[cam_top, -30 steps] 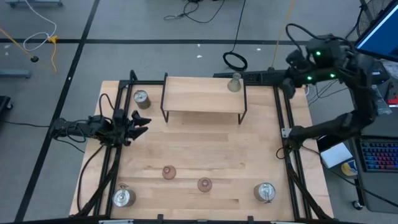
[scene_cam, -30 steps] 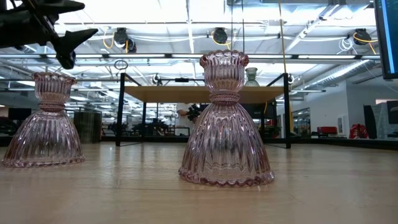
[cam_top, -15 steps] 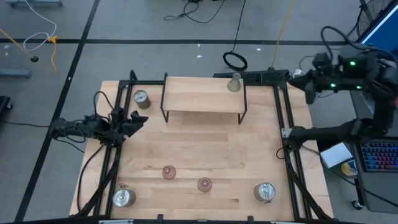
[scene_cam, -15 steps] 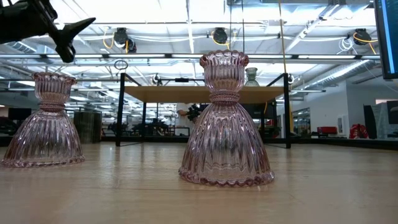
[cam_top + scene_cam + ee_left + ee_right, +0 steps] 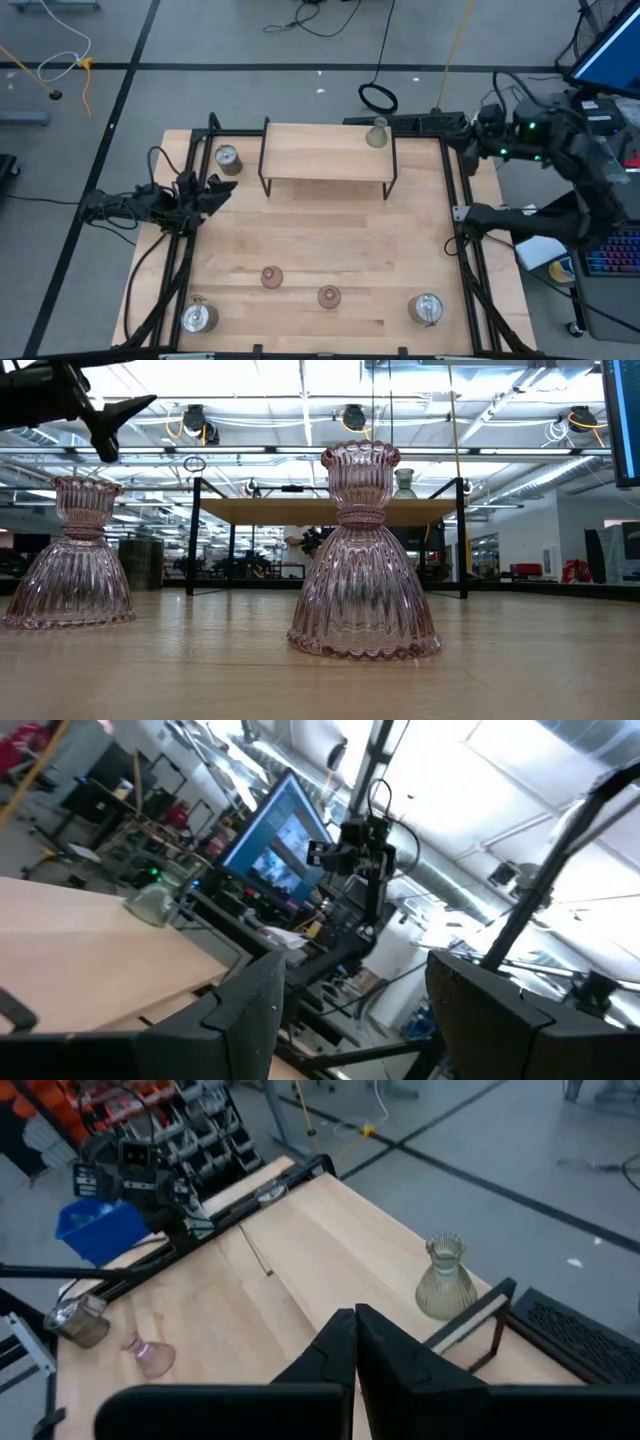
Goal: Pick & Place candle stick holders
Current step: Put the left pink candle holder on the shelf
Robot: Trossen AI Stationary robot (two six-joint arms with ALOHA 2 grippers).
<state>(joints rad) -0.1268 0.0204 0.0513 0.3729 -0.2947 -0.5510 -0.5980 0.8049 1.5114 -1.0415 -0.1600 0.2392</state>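
Hovering at the tabletop's (image 5: 320,250) left edge, the left end effector (image 5: 222,189) stands released, fingers spread, nothing between them; in the low view it shows up top left (image 5: 120,425).

Left to right across the tabletop:
- metal holder, near left corner (image 5: 199,317), beside the frame rails.
- second metal holder (image 5: 227,157), far left, just left of the raised shelf (image 5: 328,152).
- pink glass holder (image 5: 271,277), upright, near-centre left; low view (image 5: 68,555).
- second pink glass holder (image 5: 329,296), just right of the first and nearer the front edge, apart from it; fills the low view's middle (image 5: 363,555).
- greenish glass holder (image 5: 377,133), upright on the shelf's far right end; also in the right wrist view (image 5: 445,1277).
- third metal holder (image 5: 427,309), near right corner.

Right end effector (image 5: 478,139): off the tabletop's far right corner, raised, fingers clenched together on nothing (image 5: 355,1342). Well apart from every holder.
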